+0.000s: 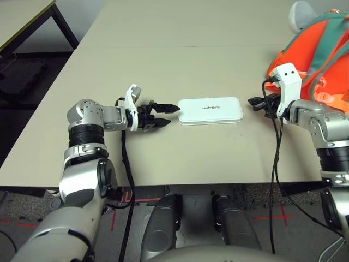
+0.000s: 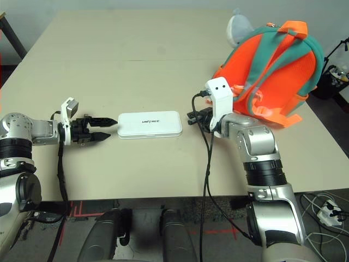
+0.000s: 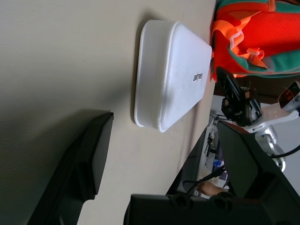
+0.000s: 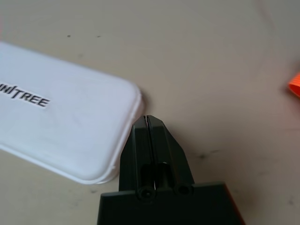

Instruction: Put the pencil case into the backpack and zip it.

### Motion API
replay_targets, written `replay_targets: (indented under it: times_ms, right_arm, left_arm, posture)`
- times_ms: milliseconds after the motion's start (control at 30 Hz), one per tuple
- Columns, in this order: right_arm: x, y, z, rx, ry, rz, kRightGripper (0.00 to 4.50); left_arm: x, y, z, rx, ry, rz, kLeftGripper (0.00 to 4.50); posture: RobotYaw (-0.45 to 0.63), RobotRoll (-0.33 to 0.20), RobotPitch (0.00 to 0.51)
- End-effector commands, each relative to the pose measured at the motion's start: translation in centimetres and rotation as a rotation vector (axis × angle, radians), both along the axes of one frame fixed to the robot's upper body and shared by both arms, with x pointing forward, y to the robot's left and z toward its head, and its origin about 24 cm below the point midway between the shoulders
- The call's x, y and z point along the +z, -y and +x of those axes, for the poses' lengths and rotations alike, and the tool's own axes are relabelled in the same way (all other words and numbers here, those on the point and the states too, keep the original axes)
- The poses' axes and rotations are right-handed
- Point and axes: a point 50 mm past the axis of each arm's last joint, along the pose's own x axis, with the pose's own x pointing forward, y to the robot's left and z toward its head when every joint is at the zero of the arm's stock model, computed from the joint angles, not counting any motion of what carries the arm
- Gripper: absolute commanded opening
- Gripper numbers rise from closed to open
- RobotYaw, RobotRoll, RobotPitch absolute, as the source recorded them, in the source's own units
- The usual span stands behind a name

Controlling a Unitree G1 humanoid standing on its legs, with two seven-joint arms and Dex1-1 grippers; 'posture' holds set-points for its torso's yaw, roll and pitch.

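Left claw hovers low over the beige worktop, its two black fingers spread apart and holding nothing, the tips aimed at the left short end of the pencil case and just short of it. Right claw comes in from the opposite side with its fingers pressed flat together, empty, the tip right at the rounded far corner of the case's right short end; whether it actually touches cannot be told.

Between the two claws the pencil case lies flat on the worktop, lid up, its long axis running left to right across the robot's front, so one short end faces each claw. The dark "unitree" lettering on top reads along that same axis.

Farther back and to the right, behind the right claw and apart from the case, the backpack rests on the worktop with its orange and teal back panel and orange straps showing. A grey plush charm pokes out at its far left edge.
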Motion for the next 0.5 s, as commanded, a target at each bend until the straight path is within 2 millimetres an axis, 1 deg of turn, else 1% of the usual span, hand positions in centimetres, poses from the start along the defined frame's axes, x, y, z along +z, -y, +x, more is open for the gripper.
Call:
replay_targets:
  times_ms: [33, 267, 500]
  right_arm:
    - [-0.6, -0.4, -0.6, 0.01, -0.033, -0.032, 0.02]
    - [-1.3, -0.4, -1.3, -0.015, -0.069, -0.072, 0.02]
    - [-1.5, -0.2, -1.0, -0.04, -0.055, -0.101, 0.02]
  left_arm:
    - [-2.0, 0.4, 0.0, 0.005, -0.075, 0.061, 4.5]
    - [-1.6, 1.3, 0.7, -0.032, -0.057, 0.041, 4.5]
    - [-1.2, 2.3, 1.1, -0.086, -0.032, 0.036, 4.5]
  posture:
    - [0.13, 0.0, 0.175]
    - [0.11, 0.0, 0.18]
    - [0.11, 0.0, 0.188]
